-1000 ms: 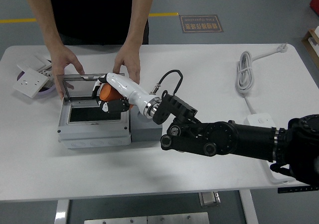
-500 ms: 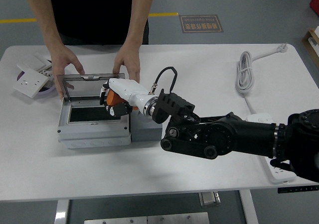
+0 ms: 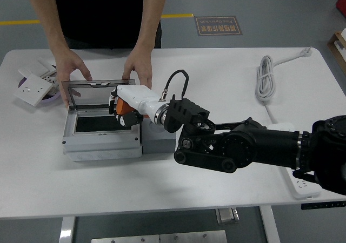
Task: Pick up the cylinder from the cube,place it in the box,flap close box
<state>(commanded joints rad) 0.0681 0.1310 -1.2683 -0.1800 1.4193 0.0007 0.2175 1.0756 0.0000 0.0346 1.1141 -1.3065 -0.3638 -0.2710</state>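
Your right hand [image 3: 125, 107] is closed around the orange cylinder [image 3: 124, 107], holding it just over the right inner edge of the open box [image 3: 101, 140]. The dark cavity lies to its left and below, so move left before releasing.

White table [image 3: 227, 75] with rounded corners, metal legs [image 3: 267, 227] below near edge. Grey smooth floor [image 3: 270, 5] beyond, yellow line [image 3: 175, 15] painted across it, dark floor sign [image 3: 218, 25] near table's far edge. Wooden shelf corner [image 3: 338, 46] at right edge. Even, soft light, faint shadows.
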